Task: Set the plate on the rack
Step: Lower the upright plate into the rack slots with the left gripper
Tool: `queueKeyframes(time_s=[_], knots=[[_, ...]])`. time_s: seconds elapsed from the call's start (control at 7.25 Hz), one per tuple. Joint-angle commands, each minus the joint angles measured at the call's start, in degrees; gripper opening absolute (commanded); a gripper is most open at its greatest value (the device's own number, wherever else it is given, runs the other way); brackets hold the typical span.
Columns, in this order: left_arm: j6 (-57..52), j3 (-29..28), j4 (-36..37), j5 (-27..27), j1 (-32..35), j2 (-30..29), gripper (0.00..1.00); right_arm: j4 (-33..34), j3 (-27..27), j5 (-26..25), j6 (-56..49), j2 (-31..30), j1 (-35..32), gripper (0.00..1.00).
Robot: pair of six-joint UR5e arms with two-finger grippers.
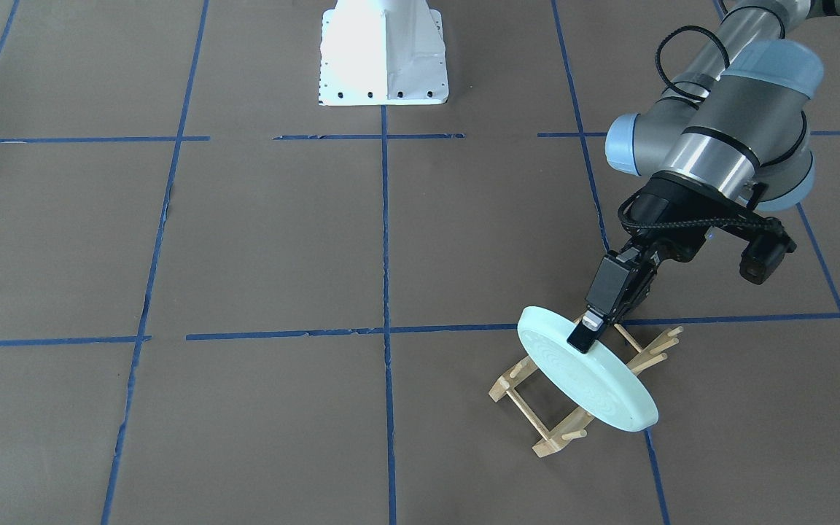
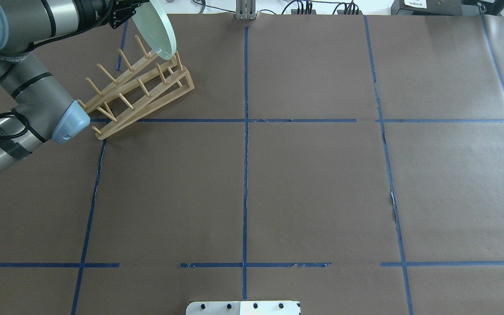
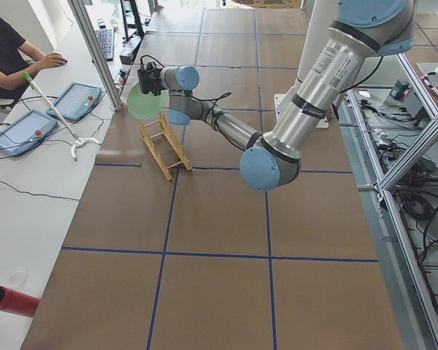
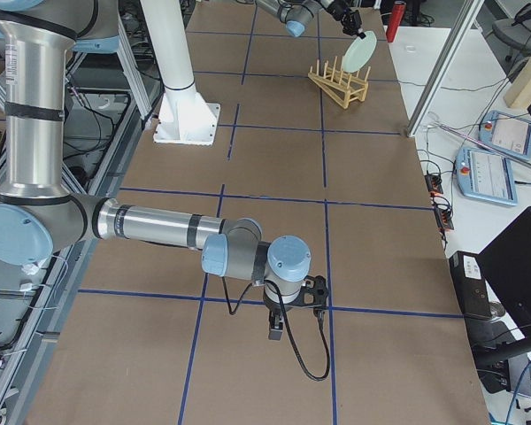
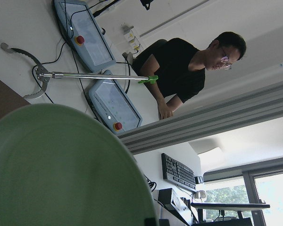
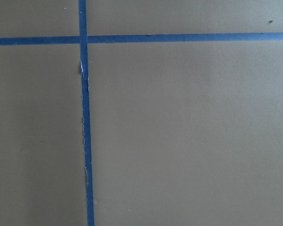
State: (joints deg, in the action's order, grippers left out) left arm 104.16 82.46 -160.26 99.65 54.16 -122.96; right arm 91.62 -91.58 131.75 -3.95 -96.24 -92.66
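The pale green plate [image 1: 595, 379] is tilted on edge over the far end of the wooden rack [image 1: 553, 440]. My left gripper [image 1: 585, 337] is shut on the plate's upper rim. The plate's lower edge is close to the rack's pegs [image 2: 164, 72]; I cannot tell if it touches them. The plate also shows in the overhead view [image 2: 158, 28], the left side view [image 3: 144, 103] and fills the lower left of the left wrist view [image 5: 61, 169]. My right gripper [image 4: 278, 329] hangs low over bare table far from the rack, and I cannot tell if it is open or shut.
The robot's white base [image 1: 383, 58] stands at the table's edge. An operator [image 3: 7, 51] sits past the table's far edge beside two pendants [image 3: 69, 100] and an aluminium post [image 3: 95, 51]. A red cylinder [image 3: 11, 300] lies off the table.
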Motion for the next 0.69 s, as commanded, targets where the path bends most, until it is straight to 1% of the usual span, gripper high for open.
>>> queueKeyframes(time_s=[0.0,0.28,0.55], knots=[[-0.09,-3.26,-2.58,0.02,-0.1,-0.27,0.0,-0.04,0.0,0.0,0.0,0.0,-0.06,1.0],[-0.18,-5.81,-2.69,0.02,-1.15,-1.23,0.0,-0.04,0.0,0.0,0.0,0.0,0.03,1.0],[-1.84,-6.87,-2.69,-0.07,-2.04,-1.23,0.0,-0.04,0.0,0.0,0.0,0.0,-0.06,1.0]])
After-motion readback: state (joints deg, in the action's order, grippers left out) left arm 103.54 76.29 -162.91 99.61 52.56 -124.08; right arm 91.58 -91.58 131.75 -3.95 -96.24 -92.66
